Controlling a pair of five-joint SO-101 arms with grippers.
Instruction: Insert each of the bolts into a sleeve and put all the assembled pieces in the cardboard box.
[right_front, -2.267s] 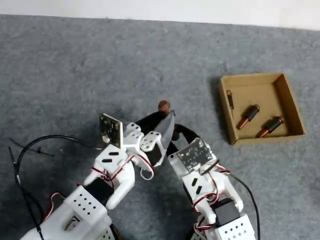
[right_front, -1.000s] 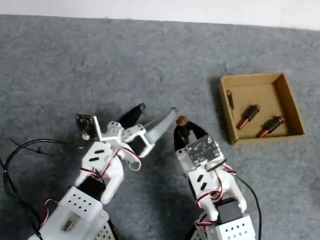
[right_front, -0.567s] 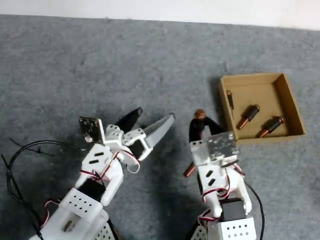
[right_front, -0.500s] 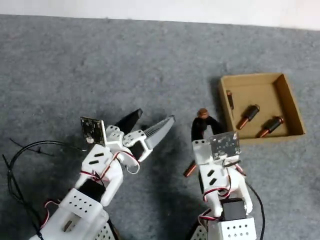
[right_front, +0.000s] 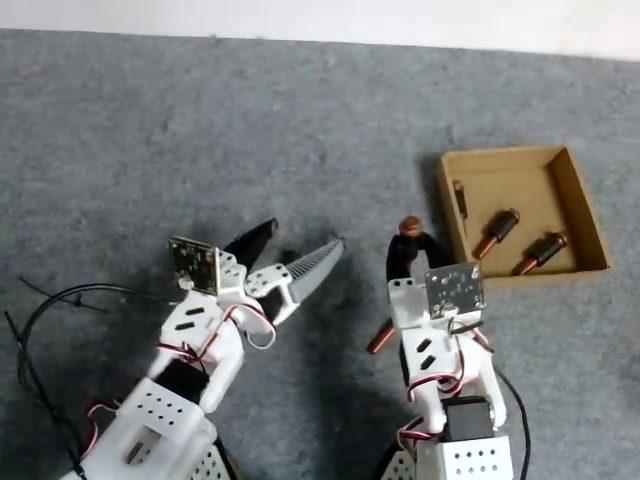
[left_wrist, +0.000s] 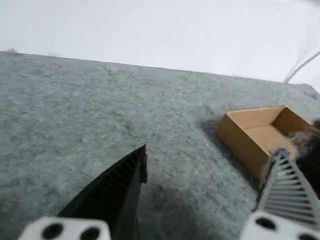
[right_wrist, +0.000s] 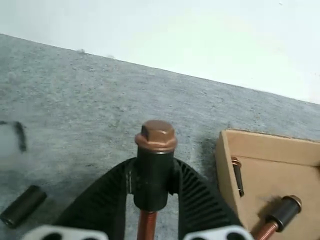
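- Worktop (right_front: 200, 120), grey and carpet-like, carries a cardboard box (right_front: 447, 235) on its right side.
- The right tool (right_front: 410, 246) is clamped on a black sleeve (right_wrist: 151, 182), which has a copper-coloured bolt (right_wrist: 156, 135) through it.
- This assembled piece stands nearly upright, hexagonal head on top, with the shank showing below the sleeve in the right wrist view.
- It is held above the worktop, just beside the box's left wall and not yet over the box.
- The left tool (right_front: 304, 236) has its fingers spread apart and holds nothing. It sits to the left of the right tool, apart from it.
- Inside the box lie two finished pieces (right_front: 497, 232) (right_front: 540, 253) and a thin dark bolt-like piece (right_front: 459, 198) along the left wall.
- A loose sleeve (right_wrist: 22, 206) lies on the worktop.
- Handling, as a judgement: the piece looks rigid, small and dense, with a smooth sleeve that could slip in a light grip.
- The bolt may slide out if the piece is tipped head-down, so holding the sleeve with the head up seems safest.
- The box looks light, so a nudge could shift it.
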